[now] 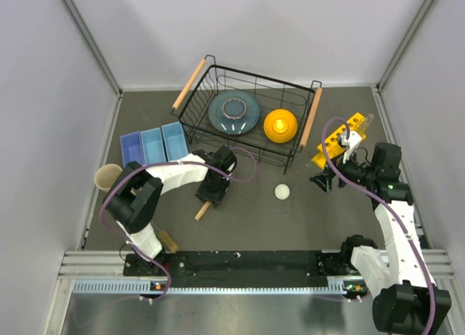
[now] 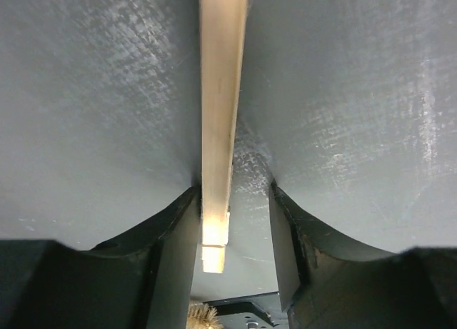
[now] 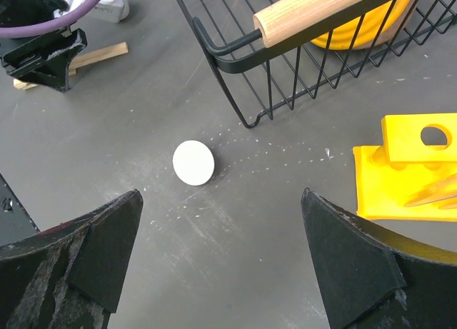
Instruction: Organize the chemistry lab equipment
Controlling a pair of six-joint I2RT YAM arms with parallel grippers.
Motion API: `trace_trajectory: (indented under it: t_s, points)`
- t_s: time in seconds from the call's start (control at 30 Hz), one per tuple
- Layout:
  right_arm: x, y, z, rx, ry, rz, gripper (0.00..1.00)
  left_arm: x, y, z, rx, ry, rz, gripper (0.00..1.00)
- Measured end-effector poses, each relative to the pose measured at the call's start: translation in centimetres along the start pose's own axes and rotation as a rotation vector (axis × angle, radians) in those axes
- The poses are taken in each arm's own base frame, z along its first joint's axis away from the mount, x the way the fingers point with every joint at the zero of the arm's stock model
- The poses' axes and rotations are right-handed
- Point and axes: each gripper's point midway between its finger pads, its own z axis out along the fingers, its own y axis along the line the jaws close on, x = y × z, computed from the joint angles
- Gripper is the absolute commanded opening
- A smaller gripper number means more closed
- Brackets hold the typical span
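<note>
Top view: the left tool (image 1: 213, 197) sits low over the stick (image 1: 203, 211), which lies flat on the counter (image 1: 247, 226) in front of the basket (image 1: 290, 157), its long axis slanting from near-left to far-right. This arm is far the nearer to it. The right tool (image 1: 325, 181) hangs by the rack (image 1: 338, 139), with a white piece (image 1: 282, 192) lying between the two arms

Left wrist: the stick (image 2: 218, 129) runs straight away between the jaws, so they straddle its narrow width. It lies against the left finger, with a gap at the right one. The tool is half-wide and I judge it is not yet clamped. The mat-like counter looks flat and bare on both sides, so there is room to close

Right wrist: the right tool (image 3: 220, 197) stands wide and empty. The white piece (image 3: 193, 163) lies just ahead, slightly left, and the rack (image 3: 400, 179) is off to the right, close to the basket's corner
</note>
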Motion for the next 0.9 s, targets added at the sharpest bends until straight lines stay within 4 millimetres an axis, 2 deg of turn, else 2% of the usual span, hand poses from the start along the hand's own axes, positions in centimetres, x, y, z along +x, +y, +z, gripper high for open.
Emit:
trace_trajectory:
  t_s: [0.3,0.5,0.63,0.73,0.83,0.9]
  points:
    - [0.2,-0.1,0.1,0.001,0.007,0.007,0.94,0.4,-1.6,-0.1,0.095,0.020,0.001,0.18]
    - [0.2,-0.1,0.1,0.001,0.008,0.008,0.94,1.8,-3.0,-1.2,0.198,0.024,0.004,0.10]
    - [0.2,-0.1,0.1,0.001,0.008,0.008,0.94,2.0,-4.3,-3.8,0.302,-0.037,0.014,0.10]
    - [0.2,-0.2,0.1,0.001,0.008,0.007,0.94,1.8,-4.8,-6.6,0.353,-0.120,0.026,0.10]
    - [0.2,-0.2,0.1,0.002,0.007,0.006,0.94,1.4,-4.0,-9.4,0.360,-0.204,0.012,0.09]
    - [0.2,-0.2,0.1,0.003,0.007,0.002,0.94,0.7,-2.3,-11.2,0.331,-0.264,-0.034,0.09]
